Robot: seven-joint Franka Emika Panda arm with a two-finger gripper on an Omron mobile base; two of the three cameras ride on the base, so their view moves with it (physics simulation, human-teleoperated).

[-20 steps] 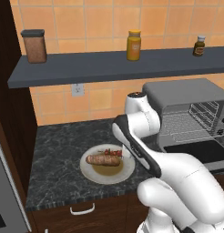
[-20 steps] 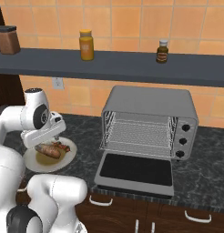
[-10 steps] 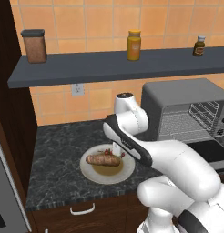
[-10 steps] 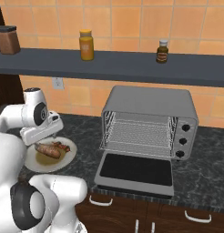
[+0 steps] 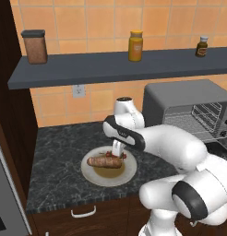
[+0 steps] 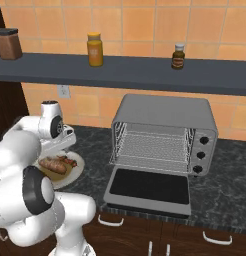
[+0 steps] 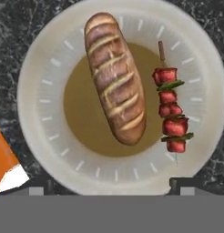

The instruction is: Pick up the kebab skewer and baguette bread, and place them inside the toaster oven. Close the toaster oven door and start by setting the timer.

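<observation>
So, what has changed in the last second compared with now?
The arm swung left and lowered the open gripper over the plate; nothing was grasped. The baguette bread and kebab skewer stayed on the plate, and the toaster oven door stayed open.

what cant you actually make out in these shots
- Thin kebab skewer with red chunks: left base view, mostly behind the white arm and the open gripper.
- Grey boxy toaster oven: left base view, right side with knobs and open door cut off by the frame edge.
- Small dark bottle: label too small to read.
</observation>
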